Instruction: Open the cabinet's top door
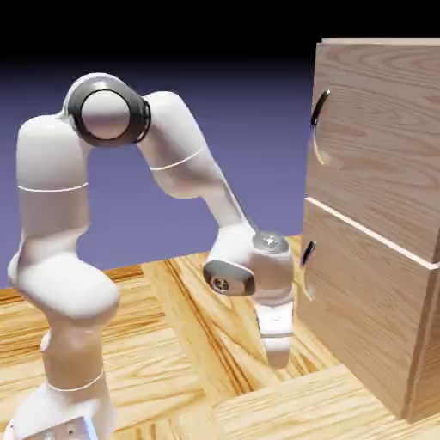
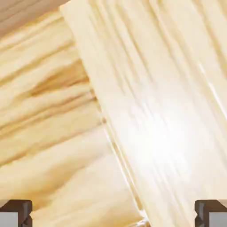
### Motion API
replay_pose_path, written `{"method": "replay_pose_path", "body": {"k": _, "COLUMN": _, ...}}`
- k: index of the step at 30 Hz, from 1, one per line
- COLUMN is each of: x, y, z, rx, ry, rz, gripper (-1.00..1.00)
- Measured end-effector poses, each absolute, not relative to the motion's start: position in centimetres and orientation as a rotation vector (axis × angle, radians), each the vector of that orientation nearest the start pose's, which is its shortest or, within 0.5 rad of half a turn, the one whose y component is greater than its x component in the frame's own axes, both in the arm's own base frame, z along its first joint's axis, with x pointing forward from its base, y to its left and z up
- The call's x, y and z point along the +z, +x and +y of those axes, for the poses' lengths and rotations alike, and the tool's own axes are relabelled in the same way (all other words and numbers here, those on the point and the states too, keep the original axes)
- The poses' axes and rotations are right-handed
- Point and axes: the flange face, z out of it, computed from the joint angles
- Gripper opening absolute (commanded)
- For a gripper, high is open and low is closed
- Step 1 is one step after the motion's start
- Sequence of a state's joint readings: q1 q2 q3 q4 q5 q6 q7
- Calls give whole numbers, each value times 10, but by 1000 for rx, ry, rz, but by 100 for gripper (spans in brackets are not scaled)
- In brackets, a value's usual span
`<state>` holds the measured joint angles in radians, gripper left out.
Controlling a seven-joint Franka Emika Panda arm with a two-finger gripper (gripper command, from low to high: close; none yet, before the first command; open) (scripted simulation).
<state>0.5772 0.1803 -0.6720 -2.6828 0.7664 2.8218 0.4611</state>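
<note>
The cabinet (image 1: 374, 223) stands at the exterior view's right, its top door (image 1: 378, 142) shut and the handle (image 1: 319, 125) untouched. The gripper (image 1: 277, 348) hangs low over the table (image 1: 155, 344), jaws spread wide and empty, so the whole opening remains undone.

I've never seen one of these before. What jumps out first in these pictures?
The big white arm fills the exterior view's left, bending down so its hand points at the wooden table with nothing in it. On the right stands a tall wooden cabinet, its top door shut, with a dark curved handle well above the hand. The hand view shows only pale wood grain between two wide-apart grey fingertips.
</note>
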Motion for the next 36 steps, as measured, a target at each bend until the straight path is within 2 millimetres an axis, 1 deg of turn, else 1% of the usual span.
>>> {"method": "replay_pose_path", "body": {"k": 4, "x": 163, "y": 379, "z": -110, "rx": 13, "ry": -2388, "rz": 1952, "gripper": 0}}
{"method": "replay_pose_path", "body": {"k": 6, "x": 157, "y": 374, "z": -123, "rx": 0, "ry": -2371, "rz": 2029, "gripper": 0}}
{"method": "replay_pose_path", "body": {"k": 8, "x": 154, "y": 370, "z": -136, "rx": -32, "ry": -2354, "rz": 2099, "gripper": 0}}
{"method": "replay_pose_path", "body": {"k": 12, "x": 161, "y": 367, "z": -161, "rx": -156, "ry": -2317, "rz": 2214, "gripper": 0}}
{"method": "replay_pose_path", "body": {"k": 16, "x": 183, "y": 373, "z": -180, "rx": -351, "ry": -2277, "rz": 2276, "gripper": 0}}
{"method": "replay_pose_path", "body": {"k": 18, "x": 200, "y": 379, "z": -187, "rx": -470, "ry": -2255, "rz": 2282, "gripper": 0}}
{"method": "replay_pose_path", "body": {"k": 21, "x": 231, "y": 391, "z": -190, "rx": -669, "ry": -2220, "rz": 2254, "gripper": 0}}
{"method": "replay_pose_path", "body": {"k": 24, "x": 268, "y": 407, "z": -185, "rx": -879, "ry": -2180, "rz": 2178, "gripper": 0}}
{"method": "replay_pose_path", "body": {"k": 26, "x": 296, "y": 418, "z": -176, "rx": -1020, "ry": -2152, "rz": 2099, "gripper": 0}}
{"method": "replay_pose_path", "body": {"k": 29, "x": 341, "y": 435, "z": -153, "rx": -1223, "ry": -2103, "rz": 1943, "gripper": 0}}
{"method": "replay_pose_path", "body": {"k": 31, "x": 373, "y": 445, "z": -131, "rx": -1348, "ry": -2066, "rz": 1814, "gripper": 0}}
{"method": "replay_pose_path", "body": {"k": 33, "x": 406, "y": 452, "z": -104, "rx": -1461, "ry": -2026, "rz": 1668, "gripper": 0}}
{"method": "replay_pose_path", "body": {"k": 36, "x": 455, "y": 458, "z": -54, "rx": -1604, "ry": -1957, "rz": 1421, "gripper": 0}}
